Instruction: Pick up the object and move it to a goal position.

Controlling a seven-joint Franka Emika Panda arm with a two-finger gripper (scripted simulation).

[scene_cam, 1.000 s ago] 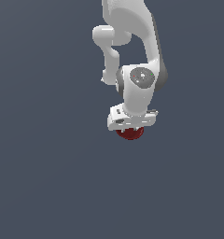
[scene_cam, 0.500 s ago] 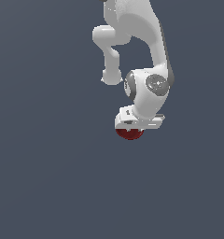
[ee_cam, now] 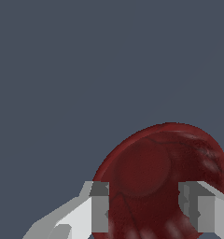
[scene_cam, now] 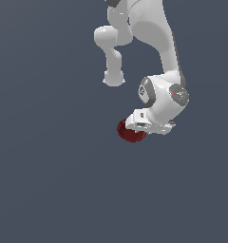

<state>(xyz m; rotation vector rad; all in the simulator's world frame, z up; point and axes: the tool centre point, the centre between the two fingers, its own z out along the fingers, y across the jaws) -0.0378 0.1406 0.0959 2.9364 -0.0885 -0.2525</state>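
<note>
One dark red round dish [ee_cam: 165, 177] (raised rim) sits between gripper [ee_cam: 144, 205] fingers.

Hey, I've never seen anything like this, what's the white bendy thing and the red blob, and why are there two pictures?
These are computer-simulated pictures, not photographs. The white jointed shape is a robot arm. One picture comes from a camera off the arm that sees the whole scene; the other comes from a camera on the arm's wrist, looking past its two fingers. The red blob is a small dish, dark red, round and shallow. In the wrist view the dish sits between the two fingers of the end effector, which appears open. Everything else is plain grey background; nothing else lies there. The job is to carry the dish to a goal spot, which is not marked in either picture.
</note>
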